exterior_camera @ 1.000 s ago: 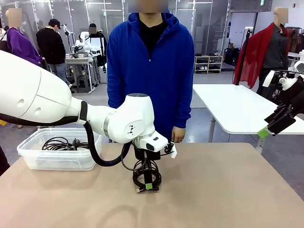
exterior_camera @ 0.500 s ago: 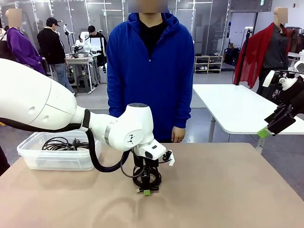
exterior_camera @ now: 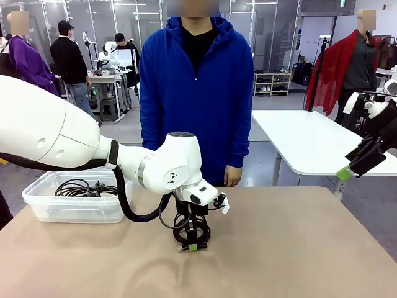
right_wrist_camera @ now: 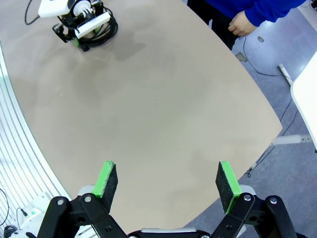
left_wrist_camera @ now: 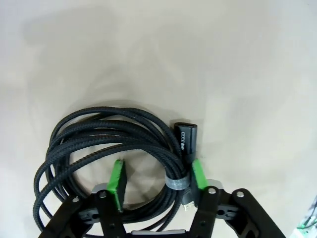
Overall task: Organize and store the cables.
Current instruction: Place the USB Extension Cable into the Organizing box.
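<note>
- Change: left gripper [left_wrist_camera: 156, 184], wide a second ago above the cable bundle [left_wrist_camera: 106, 148], now sits lower with its jaws drawn in partway around the taped strands; no firm clamp visible yet.
- Meaning: pick-up likely under way, bin [exterior_camera: 38, 205] trip pending.
- Position: bundle on the table [exterior_camera: 298, 248], taped section between the green pads [left_wrist_camera: 117, 179], connector [left_wrist_camera: 186, 140] just beyond.
- Right gripper [right_wrist_camera: 167, 183]: wide, empty, well apart.
</note>
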